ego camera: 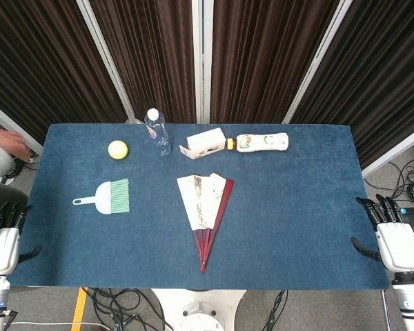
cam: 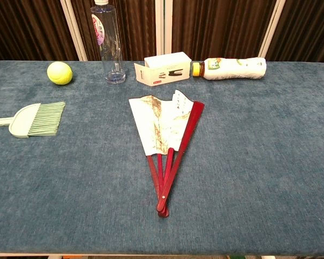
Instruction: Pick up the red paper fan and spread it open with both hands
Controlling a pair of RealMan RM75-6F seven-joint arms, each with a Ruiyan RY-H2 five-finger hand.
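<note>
The paper fan [ego camera: 205,210] lies flat in the middle of the blue table, partly spread, its cream leaf pointing away and its red ribs meeting at a pivot near the front edge. The chest view shows the same fan [cam: 164,135] with a thick red guard stick on its right side. My left hand [ego camera: 3,238] hangs off the table's left edge, fingers apart and holding nothing. My right hand [ego camera: 393,238] sits off the right edge, likewise with fingers apart and empty. Both hands are far from the fan and absent from the chest view.
Along the back stand a clear water bottle [ego camera: 157,131], a white carton [ego camera: 205,143] and a lying white bottle [ego camera: 262,142]. A yellow ball [ego camera: 118,149] and a green hand brush [ego camera: 107,197] lie at the left. A person's arm [ego camera: 3,146] shows at far left.
</note>
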